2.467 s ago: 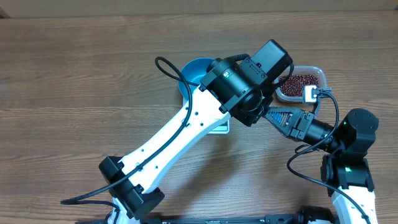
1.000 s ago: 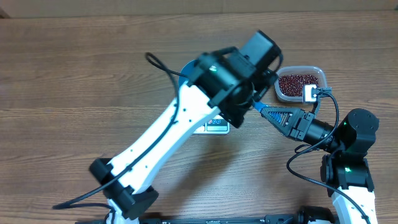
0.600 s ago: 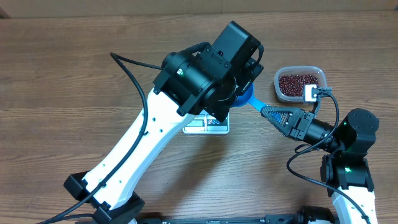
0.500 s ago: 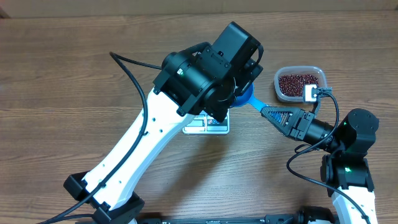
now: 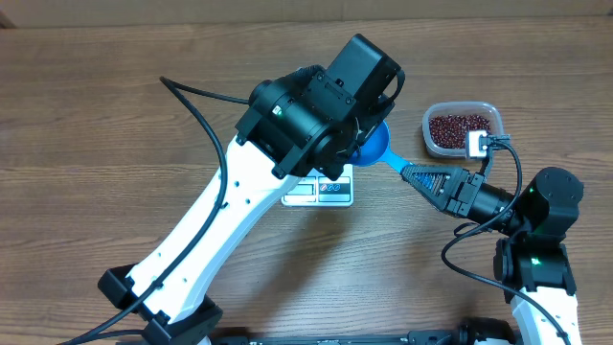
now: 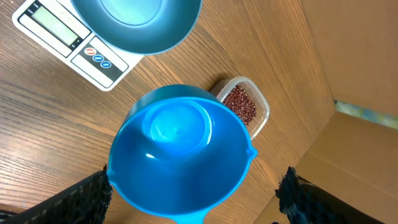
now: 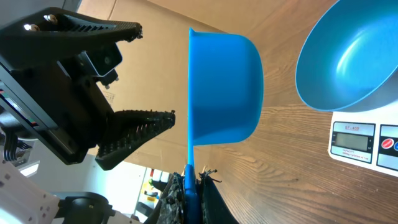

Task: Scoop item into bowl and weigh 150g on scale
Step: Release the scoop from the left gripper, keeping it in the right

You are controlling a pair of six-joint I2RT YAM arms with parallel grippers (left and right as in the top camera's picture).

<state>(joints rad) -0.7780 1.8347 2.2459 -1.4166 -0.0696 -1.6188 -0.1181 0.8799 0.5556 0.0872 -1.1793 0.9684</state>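
The bright blue bowl (image 6: 137, 22) stands empty on the white scale (image 6: 68, 36), also seen in the right wrist view as the bowl (image 7: 354, 56) on the scale (image 7: 360, 142). From overhead the left arm hides the bowl. My right gripper (image 7: 189, 182) is shut on the handle of a small blue scoop (image 7: 221, 87), whose cup is empty and held level in the air. My left gripper (image 6: 196, 186) hangs open above the scoop (image 6: 180, 146), one finger on each side, not touching it. The red-brown beans (image 5: 462, 126) lie in a clear tub.
The clear tub (image 6: 261, 121) sits on the wooden table to the right of the scale (image 5: 321, 190). A brown cardboard wall (image 6: 360, 68) stands beyond the tub. The right gripper (image 5: 416, 175) reaches in from the lower right.
The left arm has swung up and to the left, uncovering the scoop's cup in the overhead view. The right arm and scoop have stayed put.
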